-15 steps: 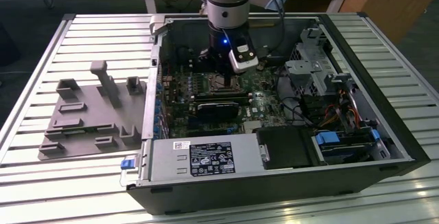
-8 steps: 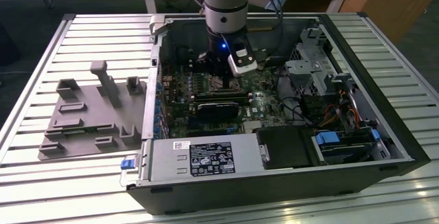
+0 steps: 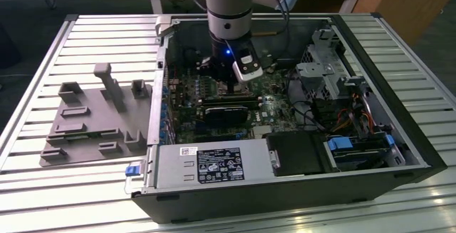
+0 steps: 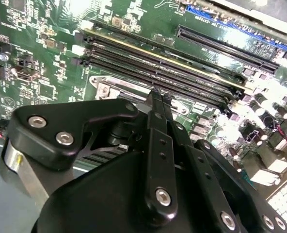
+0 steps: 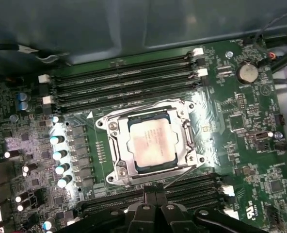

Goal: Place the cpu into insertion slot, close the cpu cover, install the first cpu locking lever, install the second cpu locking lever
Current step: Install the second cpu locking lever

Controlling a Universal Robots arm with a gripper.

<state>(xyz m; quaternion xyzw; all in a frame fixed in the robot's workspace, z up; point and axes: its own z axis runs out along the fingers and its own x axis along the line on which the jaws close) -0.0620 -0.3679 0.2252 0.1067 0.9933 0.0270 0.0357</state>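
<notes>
Cpu (image 5: 151,141) sits seated in the insertion slot in the first wrist view, with the cpu cover (image 5: 188,138) folded down around it as a silver frame; the gripper (image 5: 155,195) hangs just beside the socket, fingers pressed together and empty. In the second wrist view, the same closed fingers (image 4: 156,109) point at the memory slots (image 4: 167,68). In the exterior view, the arm (image 3: 229,8) reaches down into the open computer case (image 3: 399,131).

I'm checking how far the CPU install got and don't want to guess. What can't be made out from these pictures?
- Insertion slot: in the first wrist view the cpu and cpu cover hide it.
- Locking levers: too thin along the cover's edges to tell whether they are latched.
- Socket area: in the exterior view the arm blocks it.
- Gripper: in the second wrist view its own body hides the board beneath.
</notes>
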